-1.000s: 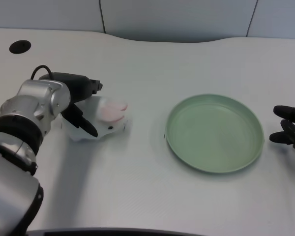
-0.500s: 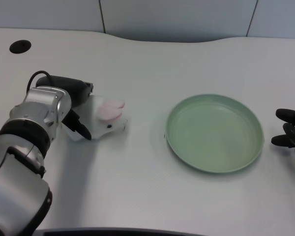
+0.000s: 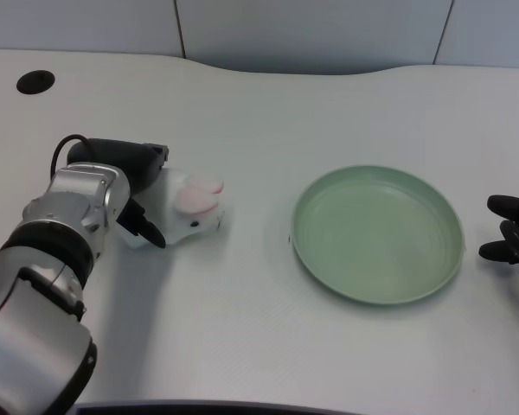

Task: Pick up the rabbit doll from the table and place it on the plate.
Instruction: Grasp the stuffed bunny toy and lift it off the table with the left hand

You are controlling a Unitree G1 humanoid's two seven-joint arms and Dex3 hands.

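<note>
White table (image 3: 242, 328) – round dark hole (image 3: 35, 82), grey wall panels (image 3: 311, 30) behind.

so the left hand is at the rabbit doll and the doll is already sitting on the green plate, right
Not quite. The left hand is at the rabbit doll, but the doll is not on the green plate. The head view shows it lying on the white table, well to the left of the plate and apart from it. The plate holds nothing.

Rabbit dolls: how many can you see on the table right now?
1. The rabbit doll lies on the white table, left of the green plate, with the left hand around it. None looks hidden.
</note>
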